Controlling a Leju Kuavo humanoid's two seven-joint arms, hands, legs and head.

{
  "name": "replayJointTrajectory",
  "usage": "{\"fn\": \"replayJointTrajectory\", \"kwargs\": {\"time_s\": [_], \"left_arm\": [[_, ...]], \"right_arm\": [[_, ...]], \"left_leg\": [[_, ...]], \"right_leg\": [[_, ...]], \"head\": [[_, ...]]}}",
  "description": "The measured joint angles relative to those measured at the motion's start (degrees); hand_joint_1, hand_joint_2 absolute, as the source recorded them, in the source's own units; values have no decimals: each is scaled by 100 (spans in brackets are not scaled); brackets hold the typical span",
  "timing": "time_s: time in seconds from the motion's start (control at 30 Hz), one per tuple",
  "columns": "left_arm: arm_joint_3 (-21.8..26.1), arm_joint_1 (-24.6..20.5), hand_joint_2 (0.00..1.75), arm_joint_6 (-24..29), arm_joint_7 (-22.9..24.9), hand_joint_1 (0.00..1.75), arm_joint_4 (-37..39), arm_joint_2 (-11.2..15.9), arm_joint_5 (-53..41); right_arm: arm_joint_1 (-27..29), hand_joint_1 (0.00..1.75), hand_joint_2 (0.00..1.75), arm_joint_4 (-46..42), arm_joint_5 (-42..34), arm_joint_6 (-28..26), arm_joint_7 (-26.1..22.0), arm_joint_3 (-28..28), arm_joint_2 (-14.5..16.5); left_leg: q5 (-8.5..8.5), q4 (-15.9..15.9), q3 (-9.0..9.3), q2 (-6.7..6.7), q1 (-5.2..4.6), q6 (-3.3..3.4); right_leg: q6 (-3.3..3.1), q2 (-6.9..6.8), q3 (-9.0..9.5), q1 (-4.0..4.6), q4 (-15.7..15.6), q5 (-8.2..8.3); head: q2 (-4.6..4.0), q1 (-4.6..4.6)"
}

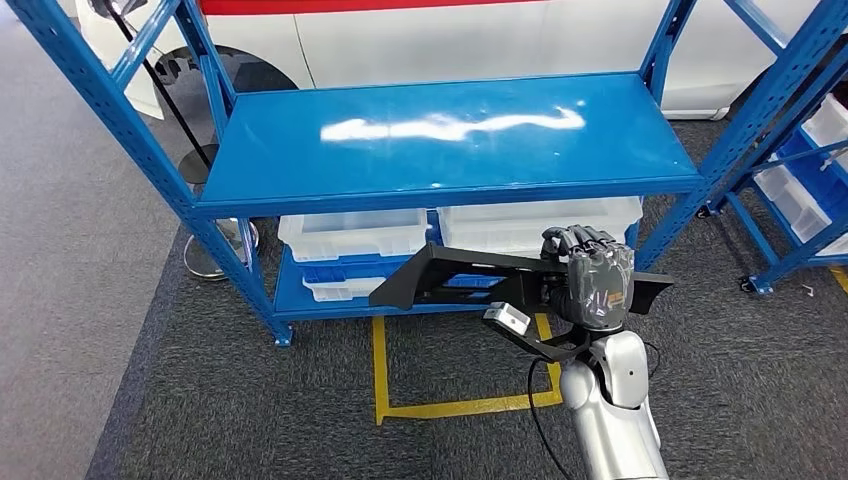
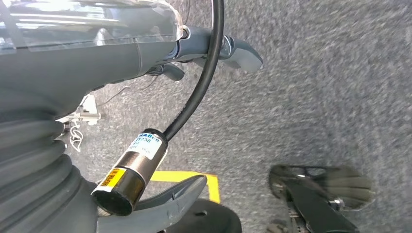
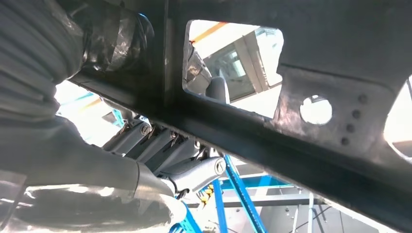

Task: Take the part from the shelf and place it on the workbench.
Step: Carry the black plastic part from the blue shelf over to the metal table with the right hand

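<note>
The right hand (image 1: 597, 278) is gripping a long black part (image 1: 470, 275), its dark fingers (image 1: 578, 240) curling over the part's upper edge while the palm is covering the section behind them. The part is lying roughly level in front of the blue shelf (image 1: 440, 140); most of its length is extending from the hand toward the robot's left, ending in a tapered tip, and a short pointed stub is projecting past the hand on the other side. A small white block (image 1: 507, 319) is sitting just below the part, beside the wrist. Beyond the hand, the shelf's glossy upper deck is reflecting light, and clear plastic bins (image 1: 352, 234) are resting on the lower deck, behind the part. Below the hand, yellow floor tape (image 1: 380, 370) is marking a rectangle on the grey carpet (image 1: 250, 400).

In the right wrist view, the part (image 3: 291, 73) is showing as a dark plate with a rectangular cutout and a round hole, with the fingers (image 3: 160, 145) wrapping beneath its bar.

In the left wrist view, the left hand (image 2: 97, 48) is hanging over the carpet, a black cable (image 2: 204, 82) is crossing it, and whether its fingers are spread or curled cannot be told.
</note>
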Motion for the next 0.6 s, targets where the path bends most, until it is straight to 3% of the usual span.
{"fn": "replayJointTrajectory", "kwargs": {"time_s": [0.03,0.07,0.1,0.13,0.2,0.27,0.3,0.37,0.4,0.43,0.47,0.53,0.57,0.6], "left_arm": [[-3,-1,175,1,1,0,0,-1,0],[-5,-2,175,2,2,0,0,-1,0],[-7,-3,175,4,5,0,0,-2,0],[-9,-3,175,9,8,0,0,-2,0],[-11,-14,175,21,16,0,0,0,1],[-13,-35,175,32,29,0,0,5,2],[-15,-43,175,35,37,0,0,8,3],[-27,-47,175,37,57,0,0,3,9],[-34,-48,175,37,67,0,0,-2,13],[-40,-49,175,37,77,0,1,-7,17],[-43,-47,175,37,82,0,1,-11,21],[-48,-46,175,37,85,0,1,-14,24],[-50,-44,175,37,87,0,0,-16,24],[-52,-43,175,37,89,0,0,-19,24]], "right_arm": [[-4,173,175,7,0,0,0,0,1],[-5,173,175,17,0,0,0,0,1],[-6,173,175,28,0,0,0,0,1],[-9,173,175,38,-1,0,0,0,1],[-26,173,175,44,-2,0,1,-1,0],[-55,173,175,48,-3,0,9,-5,-3],[-67,173,175,54,-5,0,17,-7,-3],[-79,173,175,79,-14,0,34,-14,-8],[-81,173,175,92,-21,0,44,-21,-12],[-80,173,175,104,-27,0,51,-28,-17],[-79,173,175,115,-32,0,58,-36,-25],[-76,173,175,141,-40,0,67,-42,-39],[-73,173,175,156,-46,0,75,-43,-48],[-70,173,175,170,-52,0,87,-43,-54]], "left_leg": [[-232,371,-89,-1,5,-16],[-344,667,-132,0,8,-26],[-319,801,-91,-1,8,-25],[-192,734,49,-2,7,-12],[54,59,610,-9,-6,60],[43,-720,1134,-17,-40,128],[4,-934,1253,-20,-61,151],[99,-1042,1235,-16,-67,192],[178,-1084,1205,-6,-55,222],[272,-1119,1149,8,-38,261],[365,-1147,1073,22,-20,289],[517,-1130,869,33,-29,317],[586,-1107,756,35,-31,310],[649,-1077,643,37,-31,302]], "right_leg": [[-9,0,-84,6,6,64],[-9,-1,-170,14,14,125],[-5,-1,-257,19,25,186],[3,0,-341,25,36,243],[26,5,-484,34,58,359],[75,5,-548,37,53,472],[110,2,-551,29,31,530],[187,2,-550,18,-37,647],[221,10,-575,18,-33,620],[247,17,-621,20,48,475],[267,22,-686,21,241,216],[289,19,-823,13,917,-392],[298,17,-855,12,1263,-539],[305,16,-833,11,1499,-534]], "head": [[0,-1],[0,-1],[0,-1],[0,-2],[0,-2],[0,2],[0,0],[0,-4],[0,-8],[0,-4],[0,0],[0,3],[0,2],[0,2]]}}
